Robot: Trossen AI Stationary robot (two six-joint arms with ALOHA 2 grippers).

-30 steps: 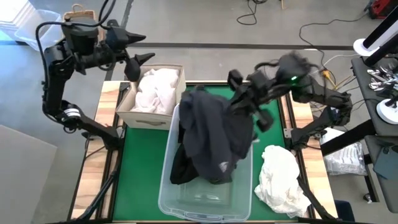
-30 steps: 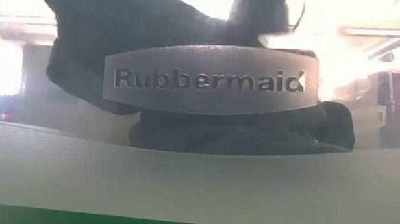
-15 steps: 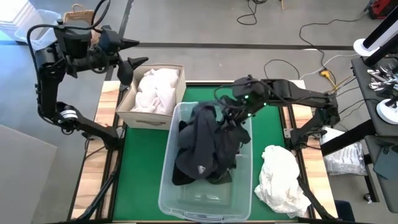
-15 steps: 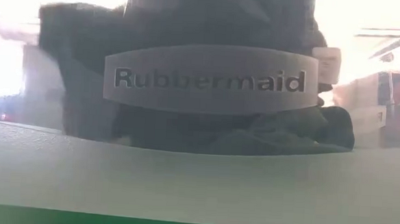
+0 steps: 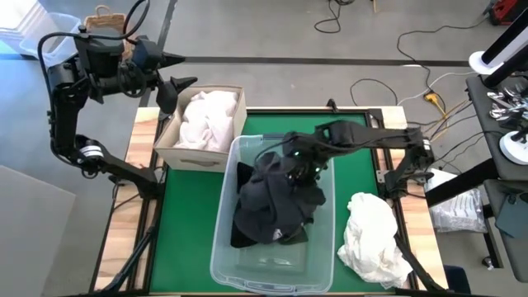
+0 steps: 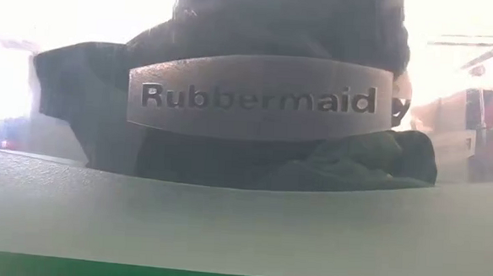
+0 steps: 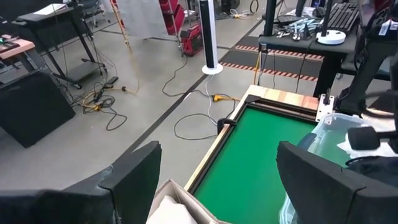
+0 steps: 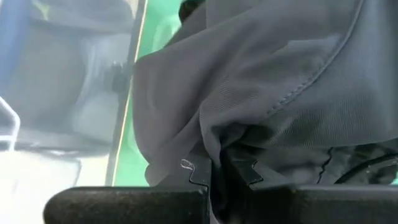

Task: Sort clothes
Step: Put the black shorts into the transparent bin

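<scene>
A charcoal garment [image 5: 272, 202] is pinched between the closed fingers of the right gripper [image 5: 295, 167], above the clear tub [image 5: 227, 247]. The left gripper [image 5: 177, 81] is held wide beside the beige box [image 5: 169, 142].

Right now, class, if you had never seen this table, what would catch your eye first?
First, the dark garment heaped in the clear tub at the table's middle, with the right hand shut on its fabric. Next, the white clothes filling the beige box at the far left, and a white heap lying loose on the green mat at the near right.
</scene>
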